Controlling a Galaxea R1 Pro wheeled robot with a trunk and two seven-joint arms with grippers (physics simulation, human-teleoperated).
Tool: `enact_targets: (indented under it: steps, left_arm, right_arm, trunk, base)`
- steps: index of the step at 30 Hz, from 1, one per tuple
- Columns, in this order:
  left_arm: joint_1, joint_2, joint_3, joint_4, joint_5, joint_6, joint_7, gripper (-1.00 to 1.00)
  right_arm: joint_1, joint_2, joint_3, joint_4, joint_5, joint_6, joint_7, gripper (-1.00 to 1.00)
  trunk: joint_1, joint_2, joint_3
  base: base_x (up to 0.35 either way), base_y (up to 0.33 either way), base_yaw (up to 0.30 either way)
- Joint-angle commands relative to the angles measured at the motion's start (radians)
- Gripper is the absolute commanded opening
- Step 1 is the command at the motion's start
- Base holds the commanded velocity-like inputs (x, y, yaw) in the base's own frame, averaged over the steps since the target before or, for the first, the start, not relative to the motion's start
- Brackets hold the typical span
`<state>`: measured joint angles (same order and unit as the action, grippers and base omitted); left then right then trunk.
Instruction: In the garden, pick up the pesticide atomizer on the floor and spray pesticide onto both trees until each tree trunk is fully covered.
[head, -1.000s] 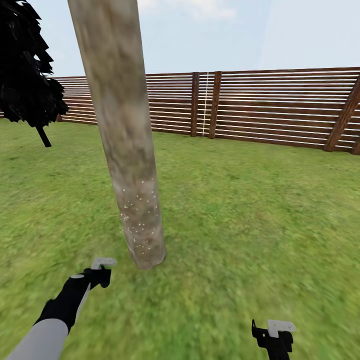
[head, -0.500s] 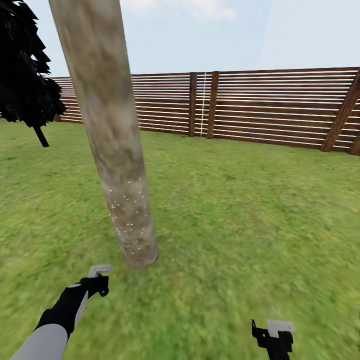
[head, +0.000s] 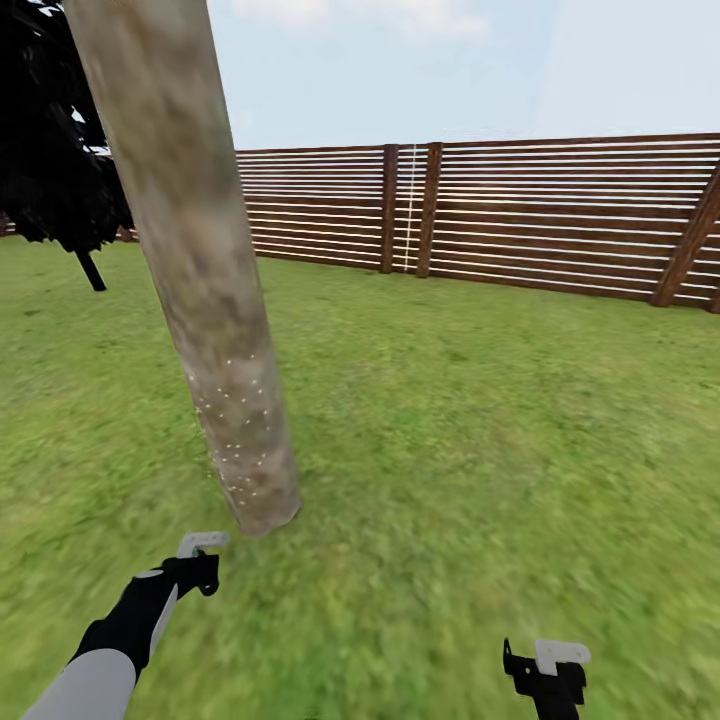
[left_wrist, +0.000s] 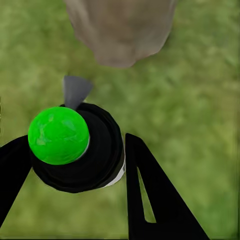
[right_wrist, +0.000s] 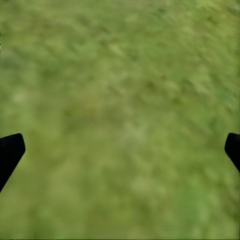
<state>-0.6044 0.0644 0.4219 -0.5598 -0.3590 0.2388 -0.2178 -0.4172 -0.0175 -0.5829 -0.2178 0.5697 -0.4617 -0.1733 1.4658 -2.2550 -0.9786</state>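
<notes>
left fingers clamp atomizer near trunk | right fingers spread, empty

Blurred green grass spreads across the ground under the right gripper, mottled in lighter and darker patches. Two black fingertips poke in from the picture's edges, one at nine o'clock and the other at three o'clock, spread wide apart with bare lawn between them and nothing held.
</notes>
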Motion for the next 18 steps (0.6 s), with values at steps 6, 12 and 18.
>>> enact_targets:
  steps: [6,12,18]
  left_arm:
    - [0.0,0.002,0.004,0.0,-0.003,-0.001,0.003,-1.0]
    - [0.0,0.0,0.003,0.002,0.001,-0.02,0.092,-1.0]
    - [0.0,-0.006,0.0,0.023,0.001,-0.059,0.129,-1.0]
  right_arm:
    - [0.0,0.0,0.0,0.0,0.001,0.0,0.0,1.0]
    - [0.0,0.001,0.0,0.001,0.001,0.0,0.0,1.0]
    - [0.0,-0.001,0.0,0.0,0.002,0.001,0.002,1.0]
  trunk:
    - [0.0,0.0,0.0]
    - [0.0,0.0,0.0]
    - [0.0,0.0,0.0]
  base:
    - [0.0,-0.273,0.275]
    - [0.0,-0.273,0.209]
    - [0.022,-0.273,0.007]
